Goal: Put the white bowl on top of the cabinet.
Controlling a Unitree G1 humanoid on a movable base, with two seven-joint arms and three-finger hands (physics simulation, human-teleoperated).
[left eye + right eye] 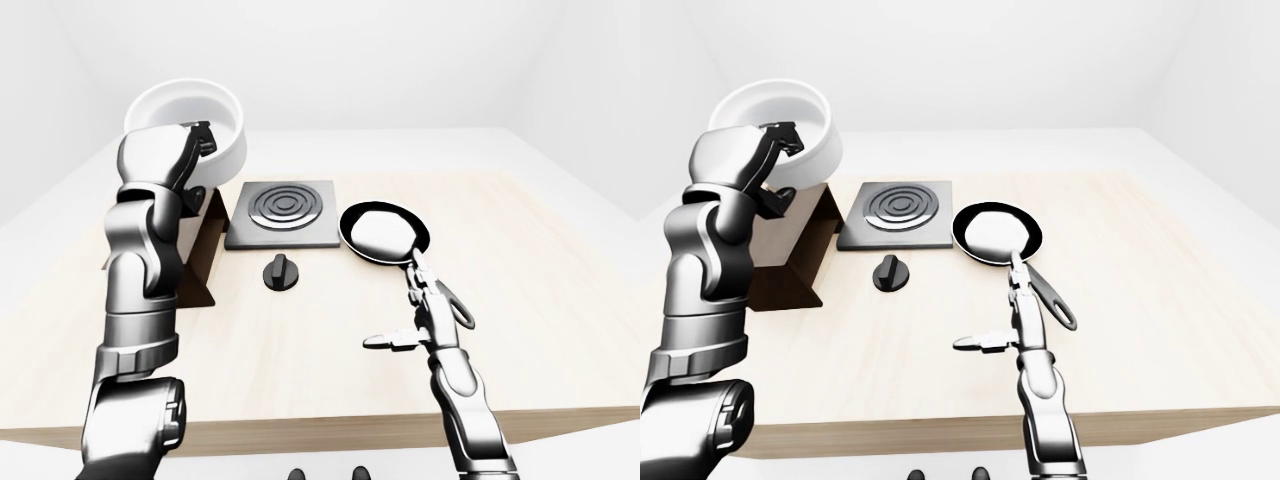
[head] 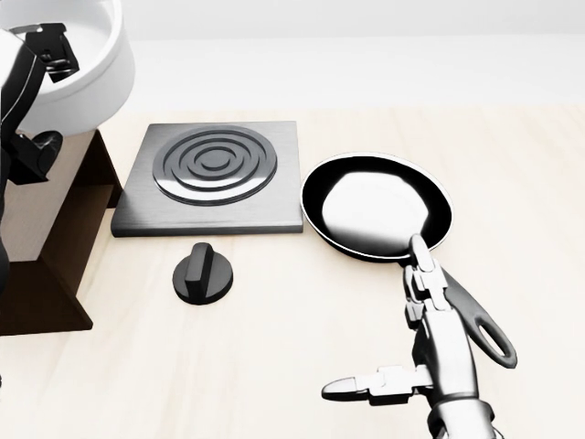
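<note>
White bowl (image 1: 780,128) is pinched at its rim in my left hand (image 1: 768,160), hovering over the cabinet (image 1: 790,250), so I'd centre it, lower slowly w/ rim level, then release; right hand (image 2: 416,352) splayed, idle.

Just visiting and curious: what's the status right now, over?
Left hand shut on white bowl, held over the cabinet. Right hand open, empty, beside the pan. Nothing blocking the cabinet top.
</note>
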